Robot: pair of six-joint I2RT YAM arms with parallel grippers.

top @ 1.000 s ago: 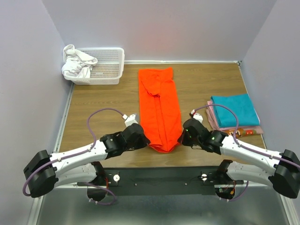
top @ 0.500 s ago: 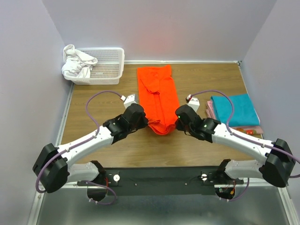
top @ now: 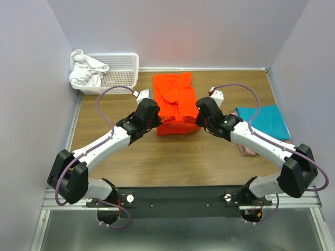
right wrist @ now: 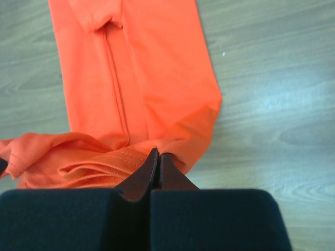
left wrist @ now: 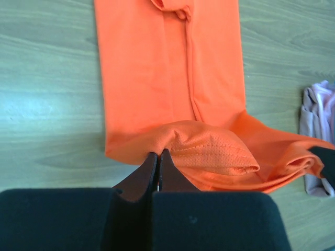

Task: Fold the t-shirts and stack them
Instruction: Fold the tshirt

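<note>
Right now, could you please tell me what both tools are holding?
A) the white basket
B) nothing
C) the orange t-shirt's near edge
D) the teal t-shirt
C: the left tool and right tool are each shut on the hem of the orange t-shirt.

Clearance around the orange t-shirt (top: 175, 99)
Bare table (top: 172, 157) near side passable; left arm (top: 102, 149), right arm (top: 259, 141) flank the shirt; basket (top: 123, 73) blocks far-left corner, teal-topped stack (top: 264, 120) the right edge; walls (top: 178, 31) close three sides.

Orange shirt (top: 177, 102): folded strip, near hem doubled back, held between left pincer (left wrist: 158, 157) and right pincer (right wrist: 158, 156). Teal shirt (top: 267, 121): folded flat, right of right pincer.
</note>
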